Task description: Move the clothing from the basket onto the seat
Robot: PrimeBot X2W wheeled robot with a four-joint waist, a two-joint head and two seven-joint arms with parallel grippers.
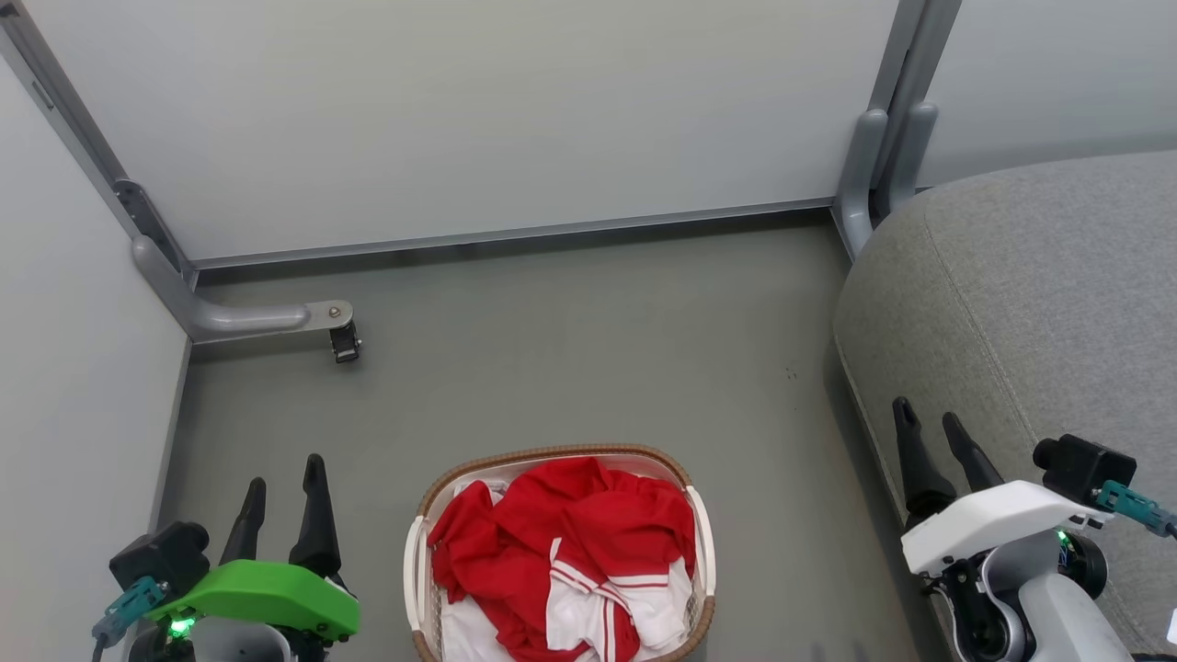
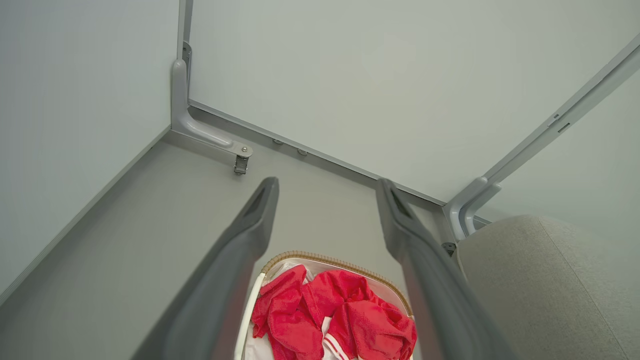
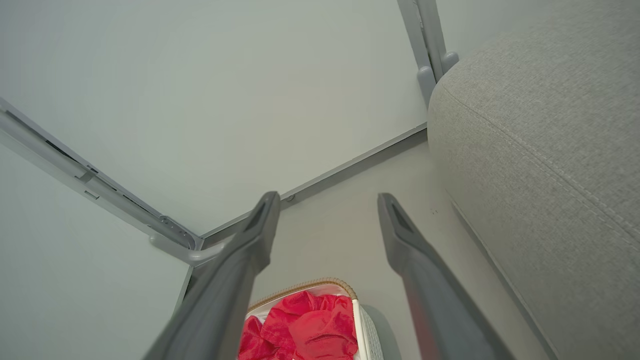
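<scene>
Red clothing (image 1: 561, 542) with white striped panels lies crumpled in the cream basket (image 1: 416, 570), whose brown woven rim shows at the head view's bottom centre. The light grey seat (image 1: 1039, 303) rises at the right. My left gripper (image 1: 283, 485) hovers open at the lower left, apart from the basket. At the lower right my right gripper (image 1: 929, 418) is open over the seat's front edge. The left wrist view has the clothing (image 2: 345, 315) and basket (image 2: 330, 257) low between the fingers, and the seat (image 2: 540, 285) at right. The right wrist view shows clothing (image 3: 305, 325), basket (image 3: 357, 320) and seat (image 3: 545, 140).
Pale partition walls (image 1: 478, 110) close off the back and left of the grey floor (image 1: 588, 349). A metal foot with a black caster (image 1: 345, 342) juts from the left corner post. Another post foot (image 1: 864, 175) stands by the seat's far corner.
</scene>
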